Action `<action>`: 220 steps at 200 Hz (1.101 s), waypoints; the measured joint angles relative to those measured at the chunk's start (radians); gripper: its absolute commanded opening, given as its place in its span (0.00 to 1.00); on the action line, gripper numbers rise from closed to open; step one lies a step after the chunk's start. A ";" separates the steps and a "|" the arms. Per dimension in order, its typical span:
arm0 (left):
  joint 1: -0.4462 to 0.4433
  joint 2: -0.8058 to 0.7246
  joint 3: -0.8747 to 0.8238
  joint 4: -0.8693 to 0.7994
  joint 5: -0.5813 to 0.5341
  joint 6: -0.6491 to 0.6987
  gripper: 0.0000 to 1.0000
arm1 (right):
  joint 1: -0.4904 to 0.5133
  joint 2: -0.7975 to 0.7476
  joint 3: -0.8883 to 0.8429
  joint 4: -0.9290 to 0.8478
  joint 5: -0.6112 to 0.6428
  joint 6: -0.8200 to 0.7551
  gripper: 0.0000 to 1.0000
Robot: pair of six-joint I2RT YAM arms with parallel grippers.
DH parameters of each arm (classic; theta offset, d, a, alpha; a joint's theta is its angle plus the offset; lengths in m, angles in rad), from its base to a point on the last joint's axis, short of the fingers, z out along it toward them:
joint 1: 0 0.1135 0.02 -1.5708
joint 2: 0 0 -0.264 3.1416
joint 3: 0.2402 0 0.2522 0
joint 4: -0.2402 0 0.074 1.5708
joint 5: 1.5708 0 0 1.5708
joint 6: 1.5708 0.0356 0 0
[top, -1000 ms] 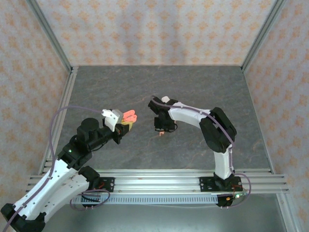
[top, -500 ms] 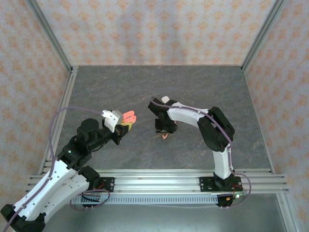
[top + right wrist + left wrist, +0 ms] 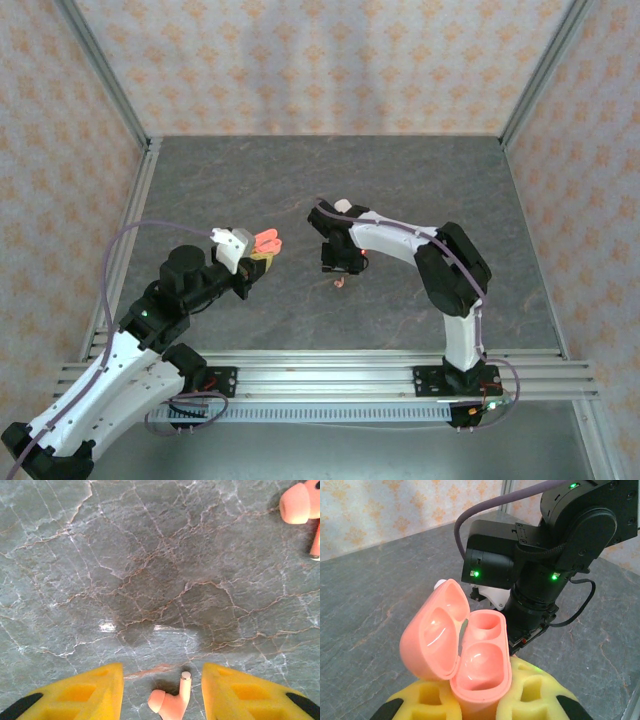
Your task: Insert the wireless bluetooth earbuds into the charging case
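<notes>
Item: your left gripper [image 3: 480, 697] clamps an open coral-pink plastic clamshell charging case [image 3: 470, 652], wells empty and tilted up for loading, while your right gripper [image 3: 162, 677], spread wide, straddles one coral-red stem-shaped plastic earbud [image 3: 171, 702] on the grey marbled tabletop [image 3: 150, 555], poised for pickup.

Top view: the case [image 3: 267, 240] sits left of centre, in the left gripper [image 3: 256, 256], off the table [image 3: 300, 180]. Right gripper [image 3: 340, 262] just to its right, apart. Left wrist view: lid [image 3: 432, 635] left of base [image 3: 482, 665]. Over to the right wrist view: one bud [image 3: 170, 702] on the table at bottom centre, between the fingers [image 3: 100, 690], touching neither. Second bud [image 3: 300, 502] up in the top right corner, well apart.
</notes>
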 measured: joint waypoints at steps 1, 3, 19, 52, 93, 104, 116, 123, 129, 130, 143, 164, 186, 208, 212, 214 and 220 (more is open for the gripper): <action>0.000 0.000 0.000 0.000 0.000 0.000 0.00 | 0.000 0.000 0.000 0.000 0.000 0.001 0.40; 0.000 0.000 0.000 0.000 0.000 0.000 0.00 | 0.000 0.000 0.000 0.001 0.000 0.002 0.39; 0.000 0.000 0.000 0.000 -0.002 0.000 0.00 | 0.000 0.000 -0.002 0.002 0.000 -0.007 0.31; 0.000 -0.007 0.000 -0.006 -0.002 0.000 0.00 | -0.003 0.000 -0.002 0.006 0.000 -0.029 0.18; 0.000 -0.007 -0.001 -0.007 -0.002 0.000 0.00 | -0.034 0.032 0.007 0.004 0.002 -0.056 0.14; 0.000 -0.007 -0.001 -0.007 -0.002 0.000 0.00 | -0.045 0.046 0.007 0.000 0.002 -0.066 0.14; 0.000 -0.006 -0.001 -0.007 -0.002 0.000 0.00 | -0.050 0.047 0.008 -0.001 -0.002 -0.072 0.14; 0.000 -0.007 -0.001 -0.007 -0.002 0.000 0.00 | -0.050 0.047 0.006 -0.002 0.000 -0.076 0.13; 0.000 -0.006 -0.001 -0.007 -0.002 0.000 0.00 | -0.050 0.045 0.005 -0.001 0.000 -0.078 0.13; 0.000 -0.006 -0.001 -0.006 -0.002 0.000 0.00 | -0.050 0.045 0.004 0.000 0.000 -0.079 0.13; 0.000 -0.006 -0.001 -0.006 -0.002 0.000 0.00 | -0.050 0.034 -0.011 0.006 0.000 -0.079 0.13; 0.000 -0.003 -0.001 -0.006 -0.002 0.000 0.00 | -0.050 0.001 -0.055 0.012 -0.002 -0.079 0.13; 0.000 0.006 -0.001 -0.006 -0.001 0.000 0.00 | -0.050 -0.040 -0.109 -0.005 -0.013 -0.078 0.14; 0.000 0.017 -0.001 -0.005 -0.001 0.000 0.00 | -0.045 -0.075 -0.134 -0.010 -0.036 -0.080 0.14; 0.000 0.019 -0.001 -0.005 -0.001 0.000 0.00 | -0.043 -0.080 -0.134 -0.010 -0.043 -0.080 0.14; 0.000 0.020 -0.001 -0.005 -0.001 0.000 0.00 | -0.042 -0.082 -0.134 -0.010 -0.044 -0.081 0.14; 0.000 0.021 -0.001 -0.005 -0.001 0.000 0.00 | -0.037 -0.089 -0.134 -0.010 -0.051 -0.082 0.14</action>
